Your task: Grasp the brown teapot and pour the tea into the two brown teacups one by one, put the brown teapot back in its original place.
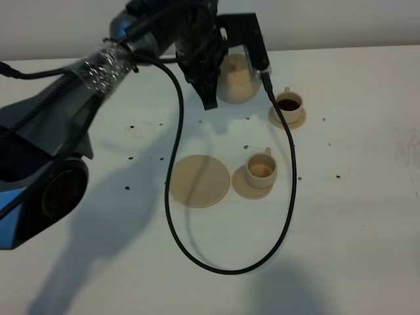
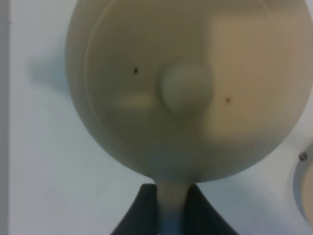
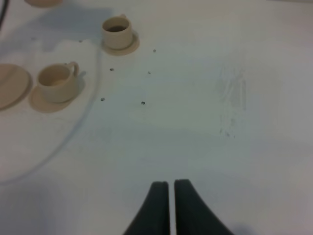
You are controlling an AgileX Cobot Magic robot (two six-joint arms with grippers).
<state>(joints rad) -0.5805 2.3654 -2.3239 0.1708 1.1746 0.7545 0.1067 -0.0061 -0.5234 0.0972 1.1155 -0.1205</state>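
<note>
My left gripper (image 1: 226, 73) reaches across to the far middle of the table and is shut on the loop handle of the brown teapot (image 1: 237, 80). It holds the pot just left of the far teacup. In the left wrist view the teapot (image 2: 186, 88) fills the frame with its lid knob up and its handle between my fingers (image 2: 142, 215). The far teacup (image 1: 289, 104) on its saucer holds dark tea. The near teacup (image 1: 261, 169) on its saucer looks pale inside. The large flat saucer (image 1: 200, 180) is bare. My right gripper (image 3: 171, 188) is shut and empty over bare table.
A black cable (image 1: 230, 269) loops from the left arm across the table, past both cups and in front of the large saucer. The right wrist view also shows the far teacup (image 3: 117, 32), the near teacup (image 3: 56, 81) and the large saucer's edge (image 3: 10, 83).
</note>
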